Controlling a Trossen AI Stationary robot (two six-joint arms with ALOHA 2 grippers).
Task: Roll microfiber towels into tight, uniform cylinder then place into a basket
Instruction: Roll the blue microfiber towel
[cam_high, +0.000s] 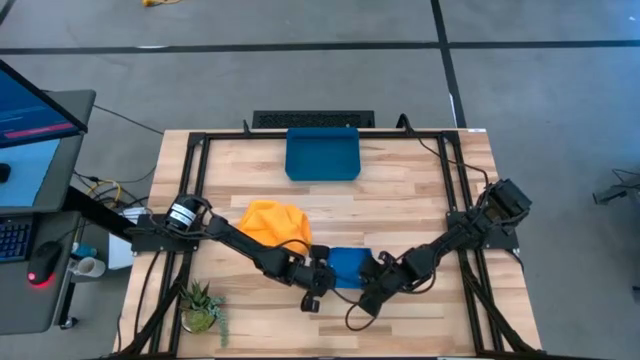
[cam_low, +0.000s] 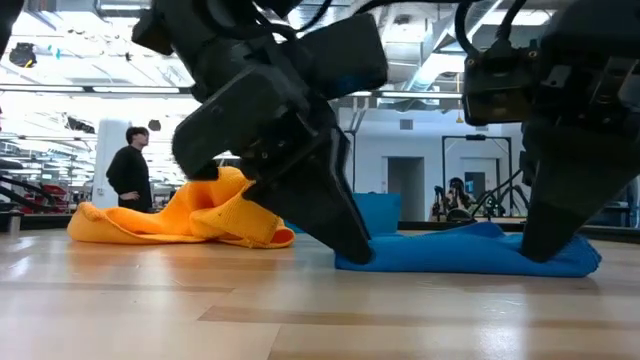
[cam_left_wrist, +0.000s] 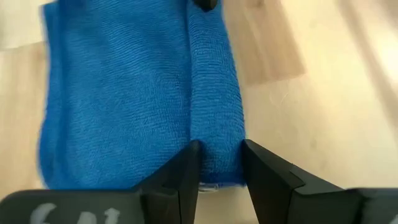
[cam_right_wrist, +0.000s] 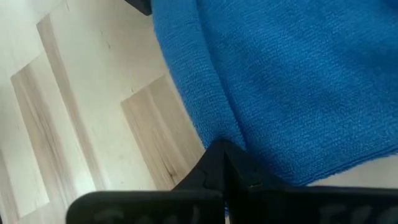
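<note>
The blue towel (cam_high: 347, 265) lies flat on the table's near middle, with a rolled or folded ridge (cam_left_wrist: 214, 93) along one edge. My left gripper (cam_high: 318, 283) is at its left end and my right gripper (cam_high: 375, 287) at its right end, both low on the table and closed on the cloth. The yellow-orange towel (cam_high: 272, 224) lies crumpled on the table behind and left of it; it also shows in the low view (cam_low: 190, 220). The dark blue basket (cam_high: 322, 155) stands at the far middle. My left gripper pinches the end of the blue towel's folded ridge (cam_left_wrist: 217, 152) between its two fingers (cam_left_wrist: 186, 171). The fingers slant down from the table's left and lie along the ridge. The towel rests on the table, slack. My right gripper's fingers (cam_right_wrist: 222, 163) are closed at the blue towel's folded edge (cam_right_wrist: 249, 146), at its right end (cam_low: 560, 255). They come down at a slant from the table's right. The fingers hide how much cloth is between them. The towel lies on the table.
A small potted plant (cam_high: 200, 306) stands at the table's near left corner. A black keyboard-like bar (cam_high: 313, 120) lies beyond the far edge. Bare wood lies between the towels and the basket. A person (cam_low: 128, 170) stands far off in the room.
</note>
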